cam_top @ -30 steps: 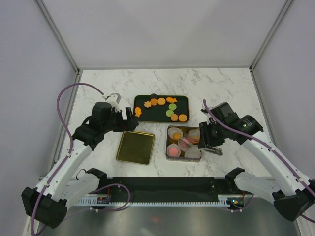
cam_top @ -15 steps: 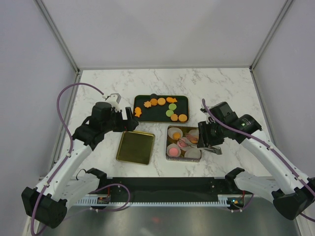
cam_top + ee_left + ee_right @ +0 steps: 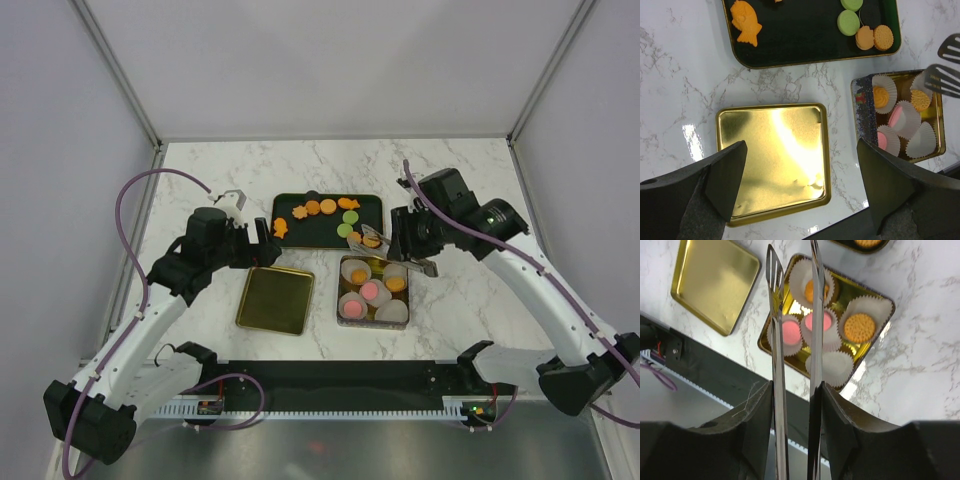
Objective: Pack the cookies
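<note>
- While the right gripper is clamped on the handle end of a pair of slim metal tongs, the tongs' two slotted blades stand slightly apart. In the overhead view their tips reach over the right end of the dark rectangular tray, close to a round orange biscuit there.
- The small flat cookies lie in two places. Ten rest loose on the dark tray: orange rounds, a dark round, an orange flower, two orange fish shapes and two green rounds.
- The other four sit in the gold square tin, just in front of the tray's right half and apart from it.
- In the tin stand five white fluted paper cups. Two hold a round orange cookie each and two hold a pink one. The fifth, at the tin's near right corner, shows only white paper.
- The left gripper hangs with its fingers spread wide above the gold square lid.
- The lid lies flat on the white marble table, left of the tin and not touching it.
</note>
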